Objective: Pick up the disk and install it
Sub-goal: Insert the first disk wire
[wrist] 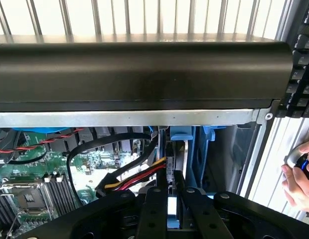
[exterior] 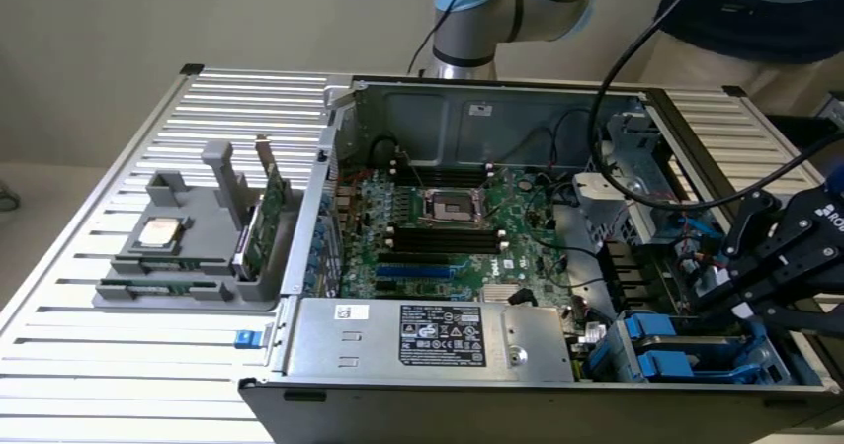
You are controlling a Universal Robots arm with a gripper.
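Seemingly the gripper (wrist: 173, 185) pinches the disk (wrist: 170, 167) edge-on above the drive bay (exterior: 686, 350) at the computer case's (exterior: 501, 118) four o'clock, exterior view; stiff, dense, shock-shy, it likely suits gripping by its rigid flanks.

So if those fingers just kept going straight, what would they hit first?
Probably the blue bay inside the case: the fingers, shut on the disk held edge-on, point right into it. Depth is hard to judge.
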